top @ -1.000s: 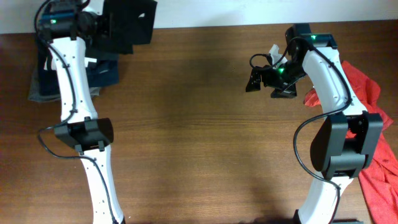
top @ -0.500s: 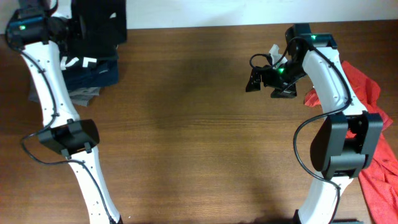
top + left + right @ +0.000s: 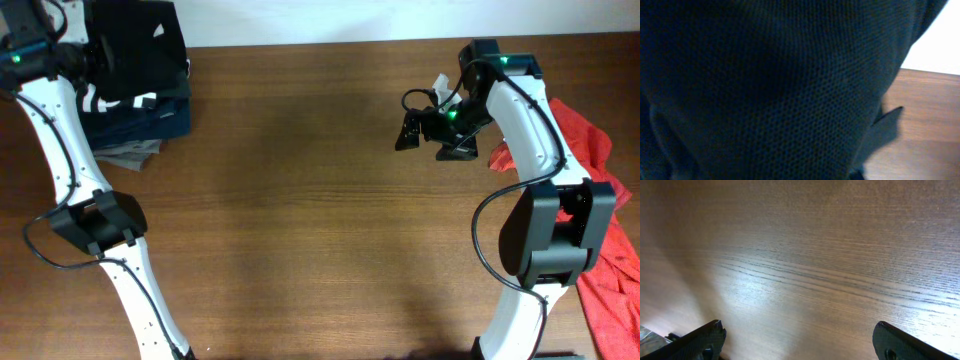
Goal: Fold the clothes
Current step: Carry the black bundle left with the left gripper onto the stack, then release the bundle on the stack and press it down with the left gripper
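Note:
My left gripper (image 3: 88,52) is at the far left corner and holds a black garment (image 3: 138,42) over a stack of folded dark clothes (image 3: 150,118). The garment hangs partly on the stack. In the left wrist view the dark fabric (image 3: 770,90) fills the frame and hides the fingers. My right gripper (image 3: 425,130) is open and empty above bare wood at the back right. Its two fingertips show wide apart in the right wrist view (image 3: 800,345). A pile of red clothes (image 3: 592,150) lies at the right edge, behind the right arm.
The stack has a navy piece with white print and a grey piece (image 3: 128,156) at the bottom. More red cloth (image 3: 612,285) lies at the front right. The wooden table (image 3: 320,220) spans the middle. A white wall runs along the back edge.
My left arm has swung left with the black garment, bringing it from beside the stack to over it. The right arm has not moved.

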Tool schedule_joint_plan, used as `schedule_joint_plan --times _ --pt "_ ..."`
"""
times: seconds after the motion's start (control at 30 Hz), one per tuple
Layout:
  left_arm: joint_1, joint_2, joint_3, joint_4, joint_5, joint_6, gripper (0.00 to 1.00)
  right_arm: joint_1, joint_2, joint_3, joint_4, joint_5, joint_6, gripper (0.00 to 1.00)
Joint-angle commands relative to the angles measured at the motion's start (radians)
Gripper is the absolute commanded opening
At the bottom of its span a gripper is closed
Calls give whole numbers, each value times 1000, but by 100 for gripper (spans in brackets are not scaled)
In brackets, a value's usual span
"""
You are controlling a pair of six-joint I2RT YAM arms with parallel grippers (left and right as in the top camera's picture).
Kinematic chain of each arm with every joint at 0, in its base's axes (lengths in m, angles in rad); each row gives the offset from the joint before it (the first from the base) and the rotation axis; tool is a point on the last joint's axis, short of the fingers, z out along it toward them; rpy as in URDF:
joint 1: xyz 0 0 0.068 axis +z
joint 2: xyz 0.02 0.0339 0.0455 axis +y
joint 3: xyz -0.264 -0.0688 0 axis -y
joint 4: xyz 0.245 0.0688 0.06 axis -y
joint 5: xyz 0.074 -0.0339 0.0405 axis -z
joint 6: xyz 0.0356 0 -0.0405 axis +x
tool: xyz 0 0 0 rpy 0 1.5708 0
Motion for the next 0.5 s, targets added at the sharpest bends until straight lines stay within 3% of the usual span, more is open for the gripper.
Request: schedule_joint_plan --times 0.0,0.07,0.2,0.37,0.47 --pt "55 67 -4 37 9 -23 15 0 4 -6 -10 8 2 99" --pt "78 80 -4 51 9 -23 16 0 4 -6 -16 8 1 99" --pt "121 85 -4 64 10 -23 41 0 4 -6 -19 8 1 99" --pt "154 84 -4 50 11 -23 41 0 4 -6 -19 9 1 99" --pt "158 84 -3 47 11 -23 69 0 4 -6 -19 8 1 99"
